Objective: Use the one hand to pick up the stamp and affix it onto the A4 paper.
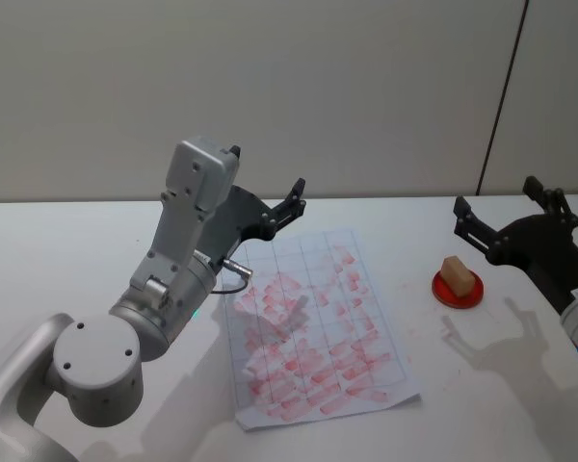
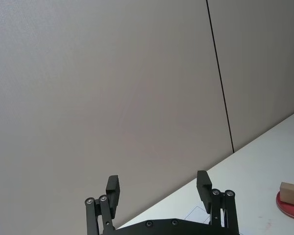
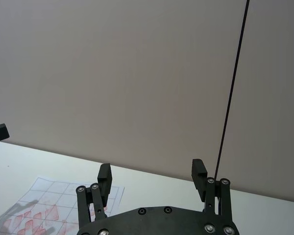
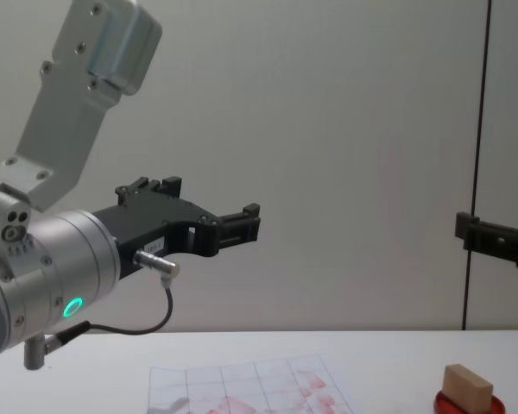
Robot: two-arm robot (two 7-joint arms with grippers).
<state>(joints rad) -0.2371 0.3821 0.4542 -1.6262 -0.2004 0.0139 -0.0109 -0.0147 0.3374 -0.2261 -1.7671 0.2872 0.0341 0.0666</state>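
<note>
Near the table's (image 1: pixel 58 250) right edge the stamp (image 1: pixel 454 272) sits on the red ink pad (image 1: pixel 467 295), likely taking up ink, apart from the paper (image 1: pixel 313 327), while the right gripper (image 1: pixel 496 197) hangs raised close by, spread for a grab, and the left gripper (image 1: pixel 267 170), likewise spread, idles above the paper's far edge.

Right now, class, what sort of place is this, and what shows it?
Probably a robot test bench in a lab: a plain white table, bare wall panels, and much-stamped A4 paper near a stamp on a red ink pad.
</note>
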